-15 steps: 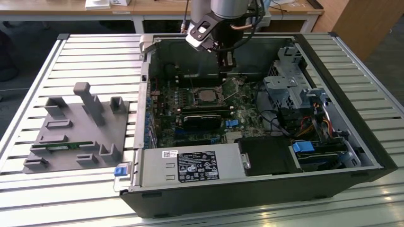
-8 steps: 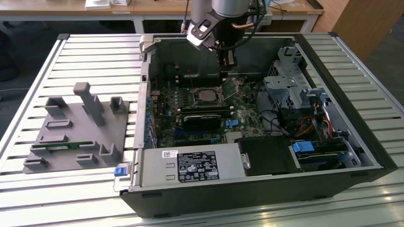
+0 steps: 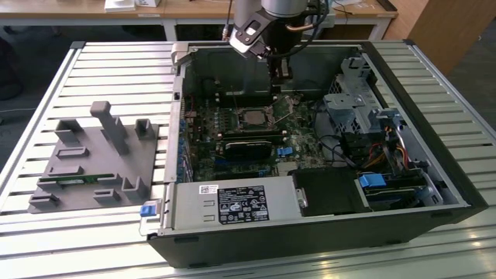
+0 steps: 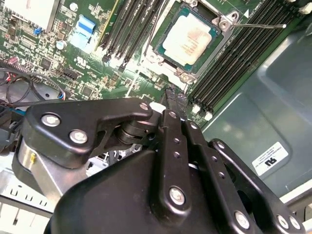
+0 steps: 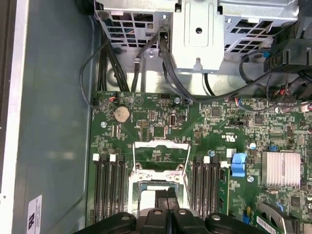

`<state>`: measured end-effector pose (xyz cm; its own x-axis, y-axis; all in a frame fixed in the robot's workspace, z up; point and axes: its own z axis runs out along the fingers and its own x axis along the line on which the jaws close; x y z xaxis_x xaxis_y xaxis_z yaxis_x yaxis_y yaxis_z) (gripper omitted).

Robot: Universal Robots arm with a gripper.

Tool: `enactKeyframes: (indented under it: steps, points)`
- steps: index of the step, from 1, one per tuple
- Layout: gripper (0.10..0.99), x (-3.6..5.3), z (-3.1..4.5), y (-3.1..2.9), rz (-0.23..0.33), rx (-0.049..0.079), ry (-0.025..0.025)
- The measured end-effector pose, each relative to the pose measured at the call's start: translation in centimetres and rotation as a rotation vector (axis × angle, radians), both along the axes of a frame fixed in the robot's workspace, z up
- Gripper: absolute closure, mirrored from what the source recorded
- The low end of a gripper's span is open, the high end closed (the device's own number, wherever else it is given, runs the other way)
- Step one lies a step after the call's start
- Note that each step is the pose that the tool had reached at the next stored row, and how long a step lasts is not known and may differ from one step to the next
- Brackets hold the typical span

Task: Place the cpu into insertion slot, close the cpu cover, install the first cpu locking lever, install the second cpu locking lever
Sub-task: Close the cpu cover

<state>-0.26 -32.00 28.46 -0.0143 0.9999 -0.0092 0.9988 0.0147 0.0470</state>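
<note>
1. One dark computer case (image 3: 310, 244) lies open on the slatted tabletop (image 3: 101, 64). A silver power supply (image 3: 232, 204) sits inside it, along the wall nearest the tabletop's near edge.
2. Beside the case, toward the tabletop's edge at the exterior view's left, rests a grey fixture block (image 3: 93, 168).
3. Farther in, a green motherboard (image 5: 146, 109) covers the case floor.
4. The cpu (image 4: 190, 39) lies flat in the insertion slot (image 4: 157, 43), silvery top up, with banks of black memory slots (image 5: 108, 187) on either side.
5. The cpu cover (image 5: 161, 144) is swung open off the slot, on the side toward the metal drive cage (image 5: 200, 34). Green board shows through its window.
6. One thin wire locking lever (image 4: 263, 24) juts out from a corner of the slot across the memory slots.
7. The gripper (image 4: 174, 95) hangs above the board just beside the slot, on the side toward the cover. Its jaws are pressed together with nothing between them, and they touch neither the cpu nor the cover.
8. Beyond the tabletop's far edge stand wooden desks (image 3: 194, 9).
</note>
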Motion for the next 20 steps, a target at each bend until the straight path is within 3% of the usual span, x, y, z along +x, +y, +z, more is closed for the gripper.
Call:
enactKeyframes:
  steps: [20]
  points:
    - [0.965, 1.74, -0.30, 0.00, 0.000, 0.000, 0.0000]
